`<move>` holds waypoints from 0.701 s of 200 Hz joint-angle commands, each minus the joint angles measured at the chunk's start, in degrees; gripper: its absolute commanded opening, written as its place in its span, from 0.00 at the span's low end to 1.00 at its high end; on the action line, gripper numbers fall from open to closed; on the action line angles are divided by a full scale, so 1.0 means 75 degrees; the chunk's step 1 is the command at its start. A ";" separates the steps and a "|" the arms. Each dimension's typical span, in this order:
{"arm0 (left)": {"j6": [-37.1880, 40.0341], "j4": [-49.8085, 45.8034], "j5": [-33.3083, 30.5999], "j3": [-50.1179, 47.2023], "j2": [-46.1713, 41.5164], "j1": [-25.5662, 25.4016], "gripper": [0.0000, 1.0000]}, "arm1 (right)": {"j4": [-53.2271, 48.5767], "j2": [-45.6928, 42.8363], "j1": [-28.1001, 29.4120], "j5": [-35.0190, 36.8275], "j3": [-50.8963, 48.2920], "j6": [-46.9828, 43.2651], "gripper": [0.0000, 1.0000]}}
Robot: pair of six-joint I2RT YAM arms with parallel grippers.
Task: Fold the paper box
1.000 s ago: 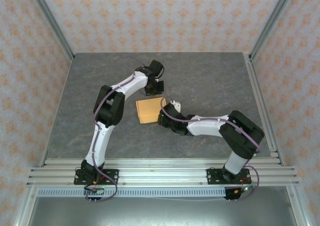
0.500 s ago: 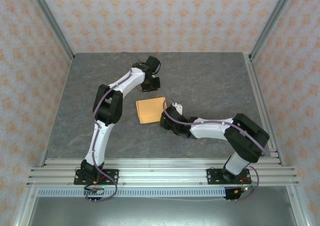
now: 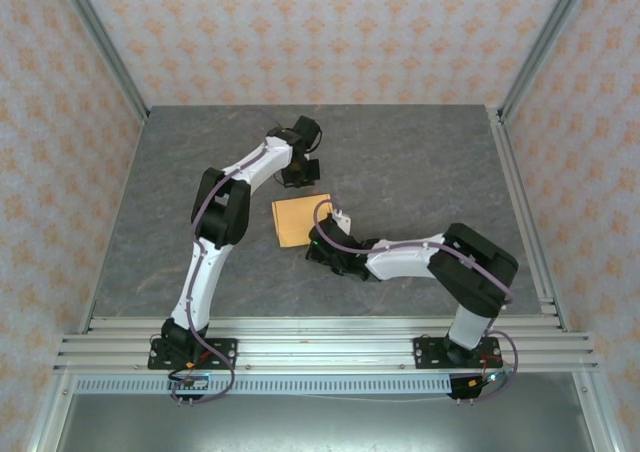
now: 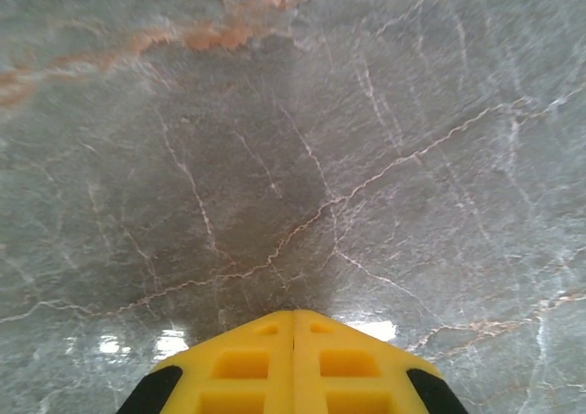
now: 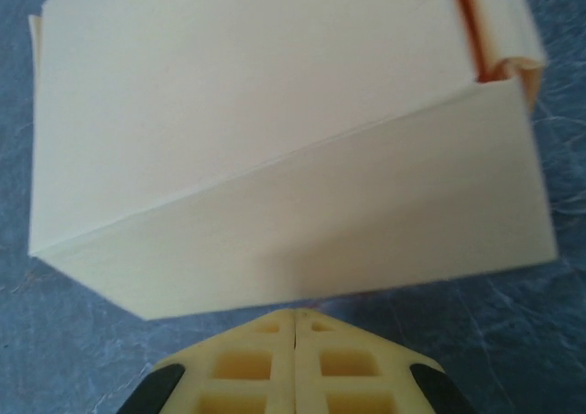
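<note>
The paper box (image 3: 296, 218) is a compact tan rectangle lying on the grey table, folded up. In the right wrist view the paper box (image 5: 275, 148) looks pale cream, with a side wall facing the camera and an orange slit at its far right corner. My right gripper (image 5: 295, 311) is shut with nothing in it, its yellow tips meeting just short of the box's near wall. In the top view the right gripper (image 3: 315, 244) sits at the box's near right corner. My left gripper (image 4: 293, 313) is shut and empty over bare table, and in the top view this left gripper (image 3: 299, 179) hovers just behind the box.
The grey marble table (image 3: 420, 172) has open room to the right and left of the box. Metal frame rails (image 3: 320, 344) run along the near edge, with patterned walls (image 3: 320, 32) around the table.
The right gripper has shut and slid left along the box's near side. The left gripper has moved a little left along the box's far edge. The box has stayed put.
</note>
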 commanded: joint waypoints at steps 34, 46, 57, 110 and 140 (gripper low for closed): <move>0.0268 -0.0351 0.0047 0.0036 0.0396 0.0052 0.00 | 0.0142 0.0578 -0.0133 0.0248 0.0598 -0.0080 0.06; 0.0299 -0.0286 0.0079 -0.0099 0.0404 0.0025 0.00 | 0.0128 0.0675 -0.0201 0.0221 0.0681 -0.0100 0.06; 0.0324 -0.0228 0.0072 -0.0228 0.0404 0.0001 0.00 | 0.0117 0.0763 -0.0268 0.0192 0.0768 -0.0130 0.06; 0.0289 0.0252 0.0260 -0.1050 0.0234 -0.0113 0.00 | 0.0155 0.1274 -0.0504 0.0019 0.1232 -0.0282 0.06; 0.0337 0.0316 0.0237 -0.1162 0.0316 -0.0262 0.00 | 0.0121 0.1641 -0.0589 -0.0307 0.1617 -0.0226 0.06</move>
